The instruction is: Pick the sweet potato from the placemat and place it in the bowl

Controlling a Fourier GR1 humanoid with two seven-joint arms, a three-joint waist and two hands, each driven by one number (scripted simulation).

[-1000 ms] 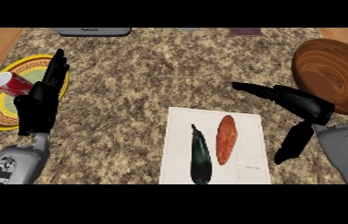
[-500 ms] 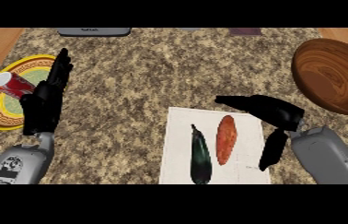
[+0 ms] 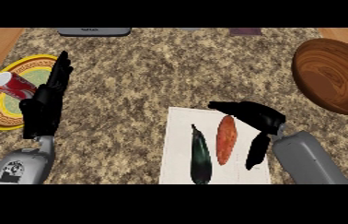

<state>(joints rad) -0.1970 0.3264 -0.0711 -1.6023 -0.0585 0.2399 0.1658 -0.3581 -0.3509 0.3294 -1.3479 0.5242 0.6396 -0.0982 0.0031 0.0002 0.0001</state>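
Observation:
An orange sweet potato [image 3: 225, 138] lies lengthwise on the white placemat [image 3: 178, 144], with a dark eggplant [image 3: 200, 155] to its left. My right hand [image 3: 257, 118] is open just right of the sweet potato, fingers reaching over its top end and thumb pointing down along the mat's right side. It does not hold anything. The brown wooden bowl [image 3: 325, 75] sits at the right edge of the counter. My left hand [image 3: 46, 101] rests open at the left, fingers up.
A yellow plate [image 3: 20, 71] with a red cup [image 3: 15, 85] on it sits at the far left, partly behind my left hand. A grey object [image 3: 94, 32] and a dark small one [image 3: 245, 32] lie along the far edge of the counter.
My right hand has moved left and down from beside the bowl to the sweet potato's right side. The left hand has barely moved.

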